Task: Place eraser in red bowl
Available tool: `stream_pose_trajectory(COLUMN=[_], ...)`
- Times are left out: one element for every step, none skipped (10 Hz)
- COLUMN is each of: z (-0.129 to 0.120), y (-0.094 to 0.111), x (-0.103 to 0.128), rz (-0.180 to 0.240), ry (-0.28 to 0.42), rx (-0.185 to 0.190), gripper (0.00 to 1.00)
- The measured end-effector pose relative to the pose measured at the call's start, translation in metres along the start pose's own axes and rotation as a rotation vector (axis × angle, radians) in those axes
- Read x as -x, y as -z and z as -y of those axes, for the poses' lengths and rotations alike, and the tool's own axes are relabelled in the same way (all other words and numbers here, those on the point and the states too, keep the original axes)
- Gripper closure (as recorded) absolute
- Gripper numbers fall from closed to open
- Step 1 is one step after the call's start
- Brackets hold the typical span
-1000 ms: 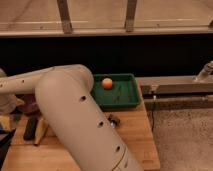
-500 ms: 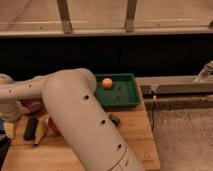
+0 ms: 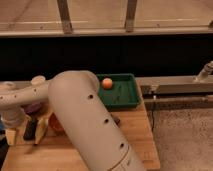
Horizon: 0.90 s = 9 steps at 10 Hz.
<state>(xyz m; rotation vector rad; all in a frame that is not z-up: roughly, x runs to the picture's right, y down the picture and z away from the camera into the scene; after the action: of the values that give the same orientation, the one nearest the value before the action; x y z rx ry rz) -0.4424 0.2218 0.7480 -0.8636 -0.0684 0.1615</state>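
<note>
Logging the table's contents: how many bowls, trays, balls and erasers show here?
Bowls: 2, round orange-red bowl and dark purple bowl
Green rectangular tray: 1
Small orange ball: 1
Dark oblong eraser: 1
Total: 5
The gripper sits at the far left edge, beside the eraser.

Cam high behind arm (image 3: 87, 122), hand (image 3: 15, 125) lower-left

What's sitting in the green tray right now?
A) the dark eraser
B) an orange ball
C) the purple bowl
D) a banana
B: the orange ball lies in the green tray. The eraser lies on the wooden table at the far left, near the gripper, which is low at the left edge at the arm's end.
</note>
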Motion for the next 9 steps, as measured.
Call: stream_pose_trajectory(z=[0.002, 0.008, 0.012, 0.018, 0.023, 0.025, 0.027, 0.03, 0.032], y=[-0.001, -0.003, -0.004, -0.006, -0.007, -0.01, -0.011, -0.012, -0.013], x=[0.0, -0.003, -0.007, -0.013, -0.021, -0.026, -0.03, -0.033, -0.032], rz=[-0.004, -0.005, 0.001, 0.011, 0.016, 0.018, 0.022, 0.027, 0.031], ry=[0.001, 0.0, 0.01, 0.021, 0.026, 0.031, 0.035, 0.037, 0.043], rx=[-0.007, -0.014, -0.017, -0.019, -0.02, -0.019, -0.018, -0.019, -0.019], gripper=[0.2, 0.2, 0.2, 0.2, 0.2, 0.2, 0.2, 0.2, 0.2])
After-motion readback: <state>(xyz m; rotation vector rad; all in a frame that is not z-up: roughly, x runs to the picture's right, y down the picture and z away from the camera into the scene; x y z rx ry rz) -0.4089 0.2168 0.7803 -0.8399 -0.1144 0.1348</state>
